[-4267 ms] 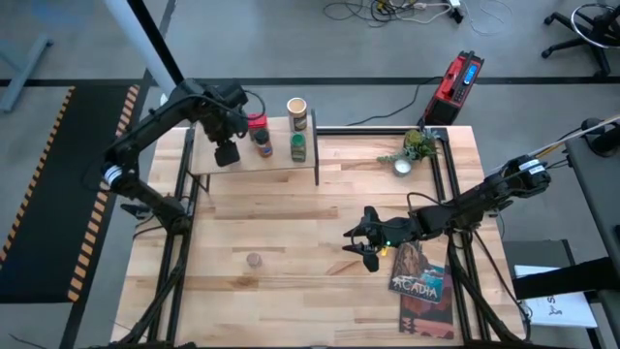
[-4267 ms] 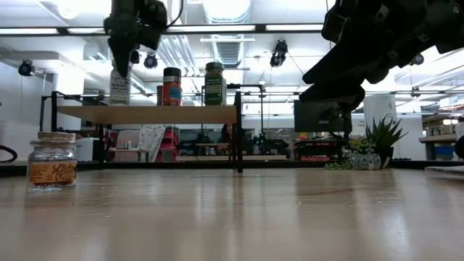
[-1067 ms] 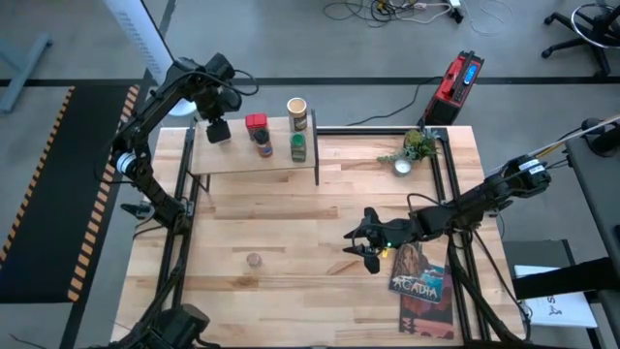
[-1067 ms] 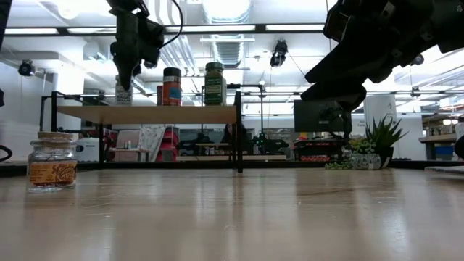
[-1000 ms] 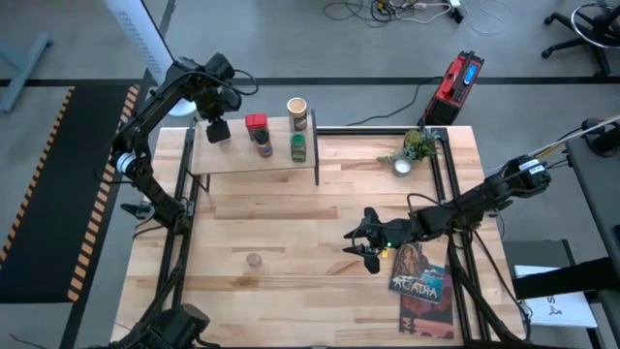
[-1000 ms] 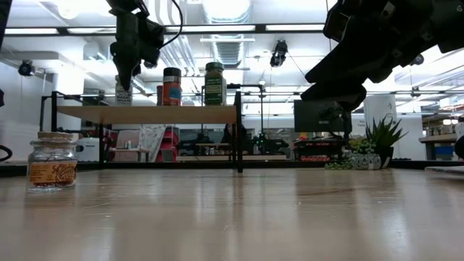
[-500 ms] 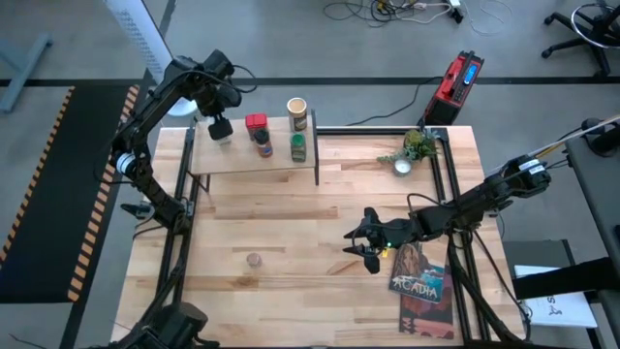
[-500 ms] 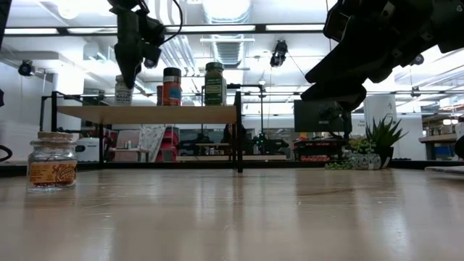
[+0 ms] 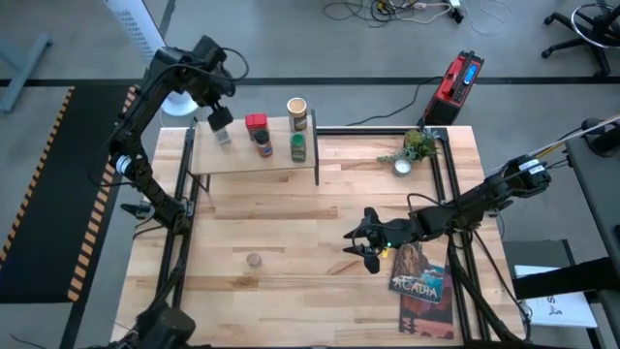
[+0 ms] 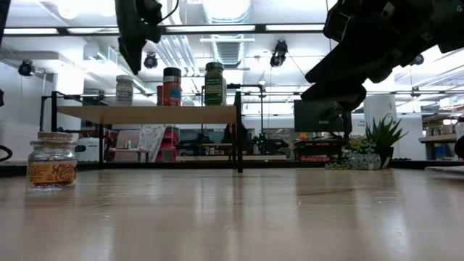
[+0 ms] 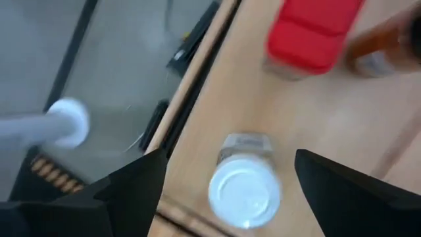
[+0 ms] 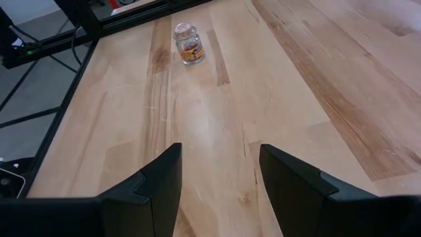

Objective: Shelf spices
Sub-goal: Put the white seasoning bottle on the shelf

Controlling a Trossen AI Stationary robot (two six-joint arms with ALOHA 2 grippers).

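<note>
— While the left end effector (image 9: 219,117) hangs above the shelf (image 9: 232,155), where is the white-capped jar (image 11: 245,191)?
— It stands on the shelf near its left end, under the left end effector, whose fingers are apart and hold nothing.
— And the other spices?
— The red tin (image 9: 256,122), brown jar (image 9: 263,143), green-lidded jar (image 9: 298,146) and tan canister (image 9: 297,111) are on the shelf. One small jar (image 9: 253,260) stands on the desk (image 9: 291,252).
— The right end effector (image 9: 362,242)?
— Over the desk beside a book (image 9: 421,281), fingers apart, empty.
</note>
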